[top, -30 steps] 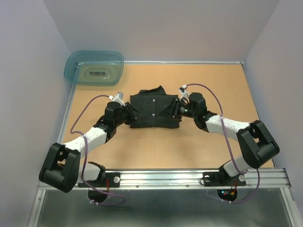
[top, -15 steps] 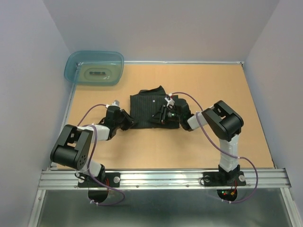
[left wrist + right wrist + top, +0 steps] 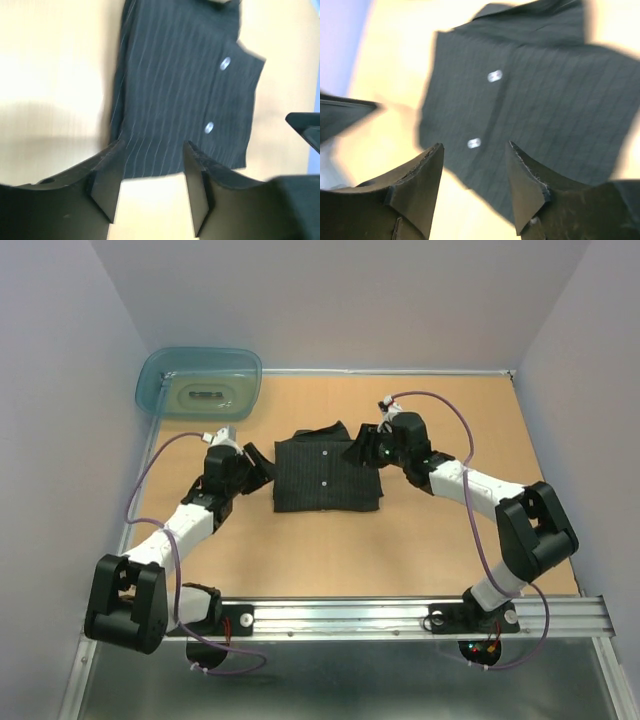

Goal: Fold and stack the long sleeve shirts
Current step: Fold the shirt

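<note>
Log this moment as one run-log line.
shirt: folded, flat on table | left gripper: open, empty, left of shirt | right gripper: open, empty, at its far-right corner

White links point(image 3: 185, 525), black joint housings point(image 3: 530, 530), purple cables point(image 3: 425, 393); matte black wedge-shaped end effector fingers point(image 3: 107, 180).

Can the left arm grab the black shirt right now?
Probably yes. The left gripper hangs open right beside the black shirt, facing its edge, with nothing in between.

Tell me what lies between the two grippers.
The folded black shirt lies between the left gripper and the right gripper, both open. The top external view shows it.
</note>
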`<act>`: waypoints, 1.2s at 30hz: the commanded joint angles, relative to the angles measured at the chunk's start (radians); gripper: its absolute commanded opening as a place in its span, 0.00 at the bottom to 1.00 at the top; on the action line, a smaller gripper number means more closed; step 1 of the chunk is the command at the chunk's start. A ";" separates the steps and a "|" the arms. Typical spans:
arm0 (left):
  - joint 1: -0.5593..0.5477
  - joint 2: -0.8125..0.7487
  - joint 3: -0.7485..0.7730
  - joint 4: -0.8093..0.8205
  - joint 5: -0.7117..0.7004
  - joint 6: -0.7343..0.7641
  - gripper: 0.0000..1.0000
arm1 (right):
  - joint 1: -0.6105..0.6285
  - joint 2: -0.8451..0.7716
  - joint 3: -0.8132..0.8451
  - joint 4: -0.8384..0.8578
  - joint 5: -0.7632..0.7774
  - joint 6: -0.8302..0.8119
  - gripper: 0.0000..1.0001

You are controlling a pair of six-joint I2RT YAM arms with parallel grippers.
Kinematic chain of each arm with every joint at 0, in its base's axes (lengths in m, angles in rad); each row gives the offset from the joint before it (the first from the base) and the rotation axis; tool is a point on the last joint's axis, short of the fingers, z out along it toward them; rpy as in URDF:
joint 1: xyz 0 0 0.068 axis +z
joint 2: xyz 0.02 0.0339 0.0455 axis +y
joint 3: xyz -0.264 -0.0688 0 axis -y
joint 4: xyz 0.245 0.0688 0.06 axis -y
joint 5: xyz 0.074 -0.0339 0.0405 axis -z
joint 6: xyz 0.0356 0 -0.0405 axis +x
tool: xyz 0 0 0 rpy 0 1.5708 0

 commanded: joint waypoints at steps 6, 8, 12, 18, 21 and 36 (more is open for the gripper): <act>-0.029 0.254 0.283 -0.155 -0.101 0.194 0.67 | 0.008 0.088 0.122 -0.334 0.275 -0.265 0.57; -0.038 0.340 0.328 -0.177 -0.107 0.197 0.65 | 0.026 0.112 0.101 -0.347 0.278 -0.268 0.56; -0.063 0.448 0.389 -0.205 -0.110 0.205 0.62 | 0.069 0.128 0.052 -0.371 0.258 -0.237 0.56; -0.075 0.567 0.483 -0.263 -0.150 0.241 0.61 | 0.191 0.109 -0.005 -0.408 0.215 -0.109 0.55; -0.075 0.620 0.545 -0.292 -0.196 0.275 0.61 | 0.291 0.114 -0.008 -0.414 0.180 -0.024 0.55; -0.207 0.252 0.556 -0.358 -0.296 0.432 0.61 | 0.234 -0.152 0.104 -0.603 0.519 -0.322 0.55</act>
